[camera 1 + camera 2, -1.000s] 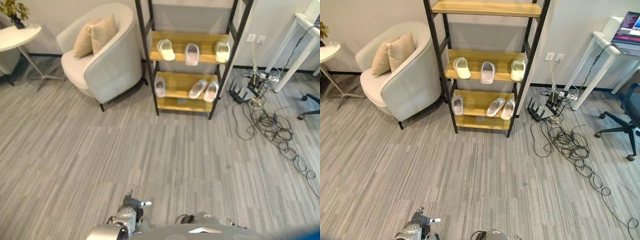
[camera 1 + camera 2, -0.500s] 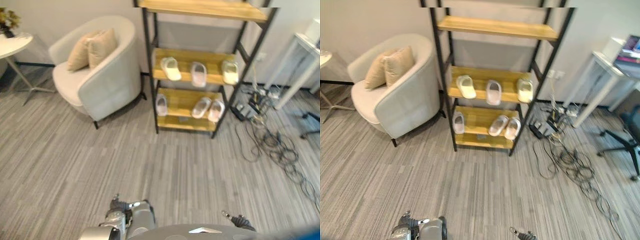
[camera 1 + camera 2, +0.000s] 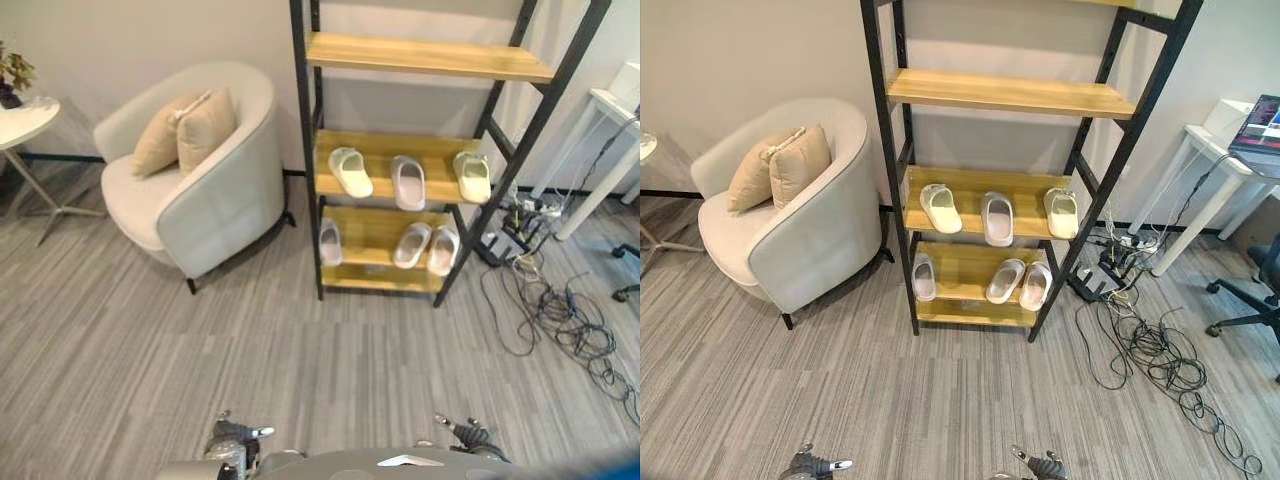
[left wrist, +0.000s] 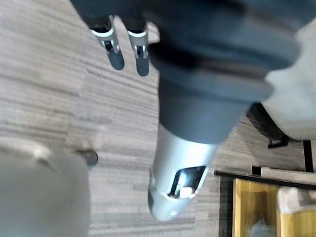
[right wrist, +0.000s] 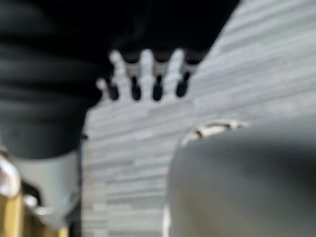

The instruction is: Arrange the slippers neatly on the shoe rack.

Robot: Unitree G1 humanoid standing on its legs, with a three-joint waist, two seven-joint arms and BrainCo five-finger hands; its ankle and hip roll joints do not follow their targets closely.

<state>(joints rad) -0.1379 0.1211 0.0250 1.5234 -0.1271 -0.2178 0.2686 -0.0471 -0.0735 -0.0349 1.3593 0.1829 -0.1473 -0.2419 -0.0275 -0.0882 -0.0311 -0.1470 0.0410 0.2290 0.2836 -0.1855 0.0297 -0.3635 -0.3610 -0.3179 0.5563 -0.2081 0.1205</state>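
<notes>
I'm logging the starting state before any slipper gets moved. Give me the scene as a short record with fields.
rack: black-framed shoe rack with wooden shelves, against the wall
middle shelf: three slippers, spaced apart
bottom shelf: three slippers, one alone at left, two close together at right
top shelf: bare
left hand: open, holding nothing, over the floor
right hand: open, holding nothing
beside rack: armchair with two cushions

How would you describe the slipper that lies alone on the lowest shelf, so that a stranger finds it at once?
Find the black-framed shoe rack beside the pale armchair and look at its lowest wooden shelf. Three slippers lie there: the lone slipper sits at the armchair end, apart from the touching pair at the other end.
</notes>
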